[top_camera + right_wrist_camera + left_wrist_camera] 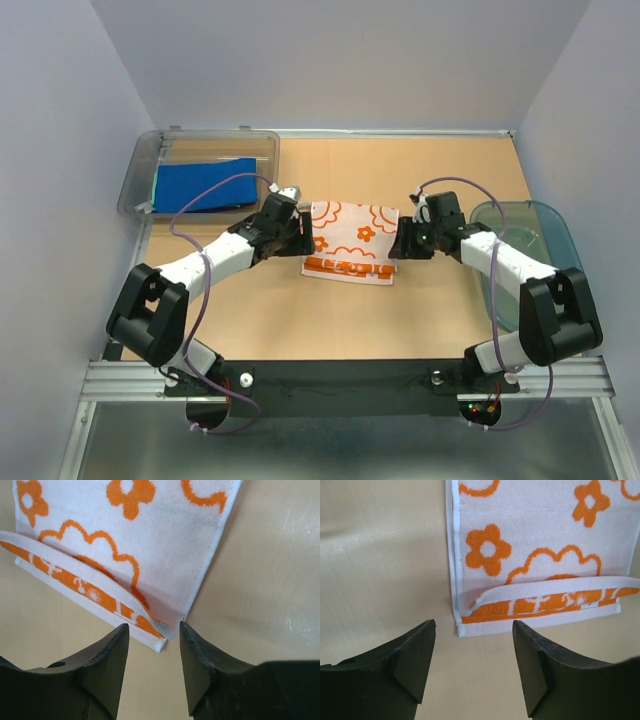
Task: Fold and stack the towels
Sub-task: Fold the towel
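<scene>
Left pincer (300, 240) and right pincer (402, 244): both open, holding nothing, one at each end of the flowery towel (352, 240), lying folded mid-table. Back off slowly, straight up, without snagging the top flap.

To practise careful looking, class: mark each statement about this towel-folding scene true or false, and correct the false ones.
1. The flower towel lies on the table between the left gripper and the right gripper. True.
2. The left gripper is clamped on the flower towel. False: its jaws stand apart with nothing between them.
3. A blue towel lies in the clear bin. True.
4. The teal basket stands at the table's left side. False: it stands at the right side.
5. The right gripper is open. True.
</scene>
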`<state>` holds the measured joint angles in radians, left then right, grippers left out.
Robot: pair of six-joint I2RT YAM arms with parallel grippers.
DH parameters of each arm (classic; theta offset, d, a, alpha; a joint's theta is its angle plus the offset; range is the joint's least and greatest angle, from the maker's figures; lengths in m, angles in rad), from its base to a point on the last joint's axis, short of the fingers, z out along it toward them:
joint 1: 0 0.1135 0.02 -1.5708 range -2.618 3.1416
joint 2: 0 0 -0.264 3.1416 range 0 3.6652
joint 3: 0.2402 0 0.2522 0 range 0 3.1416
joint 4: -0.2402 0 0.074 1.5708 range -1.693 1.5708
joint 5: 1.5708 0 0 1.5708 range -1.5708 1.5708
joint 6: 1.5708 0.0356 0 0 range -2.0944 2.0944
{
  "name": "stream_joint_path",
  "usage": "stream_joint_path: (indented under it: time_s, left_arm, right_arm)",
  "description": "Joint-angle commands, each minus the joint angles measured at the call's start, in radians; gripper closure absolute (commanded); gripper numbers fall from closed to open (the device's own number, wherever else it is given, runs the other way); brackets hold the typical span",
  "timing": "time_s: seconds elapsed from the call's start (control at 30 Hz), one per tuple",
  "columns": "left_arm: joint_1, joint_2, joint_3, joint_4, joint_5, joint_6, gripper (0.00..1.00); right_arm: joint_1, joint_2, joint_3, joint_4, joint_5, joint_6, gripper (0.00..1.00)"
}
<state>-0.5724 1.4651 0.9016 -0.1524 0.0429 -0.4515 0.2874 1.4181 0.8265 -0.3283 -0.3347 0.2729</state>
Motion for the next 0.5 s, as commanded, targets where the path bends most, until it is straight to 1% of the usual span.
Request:
stream_joint_path:
  time_s: [0.0,0.27,0.37,0.43,0.47]
  left_arm:
    - [-0.004,0.027,0.074,0.033,-0.031,-0.036,0.30]
    - [-0.018,0.181,0.178,0.037,-0.009,-0.023,0.39]
    - [-0.035,0.193,0.166,0.030,0.003,-0.021,0.44]
    - [-0.041,0.183,0.128,0.031,0.003,-0.026,0.49]
    - [-0.046,0.163,0.111,0.028,0.000,-0.035,0.50]
  right_arm:
    - [-0.005,0.031,0.054,0.070,-0.033,0.008,0.50]
    - [0.004,0.136,0.069,0.124,-0.073,0.020,0.51]
    - [0.019,0.131,0.042,0.126,-0.092,0.009,0.54]
    - [0.025,0.105,0.007,0.124,-0.107,-0.001,0.57]
    - [0.027,0.091,-0.009,0.124,-0.130,-0.006,0.58]
